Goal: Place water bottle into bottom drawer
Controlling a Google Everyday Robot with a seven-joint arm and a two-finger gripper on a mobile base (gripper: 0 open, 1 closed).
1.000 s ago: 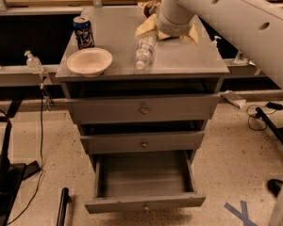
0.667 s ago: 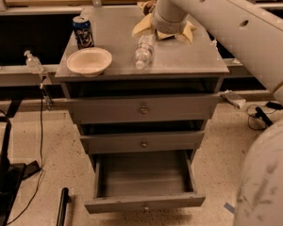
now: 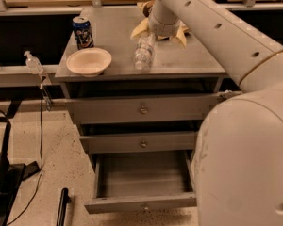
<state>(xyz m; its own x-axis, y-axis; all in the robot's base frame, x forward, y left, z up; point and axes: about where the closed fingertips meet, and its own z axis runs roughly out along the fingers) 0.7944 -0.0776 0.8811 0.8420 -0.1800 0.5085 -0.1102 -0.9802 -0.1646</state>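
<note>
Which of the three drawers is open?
The bottom drawer, pulled out; the top drawer and middle drawer are pushed in. The gripper hangs over the cabinet top by the water bottle.

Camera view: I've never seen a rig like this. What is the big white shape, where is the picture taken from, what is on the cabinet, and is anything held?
The big white shape on the right is the robot's one arm, seen from close up. The camera looks down on a grey cabinet from in front and above; what it is mounted on does not show.

At the arm's far end is the gripper, a claw with two pale yellow fingers. It is open, low over the far end of the bottle.

On the cabinet top stand a can and a bowl. The clear bottle lies on its side beside the bowl.

Nothing looks held: the bottle rests on the top.

The bottom drawer of the three is pulled open.
</note>
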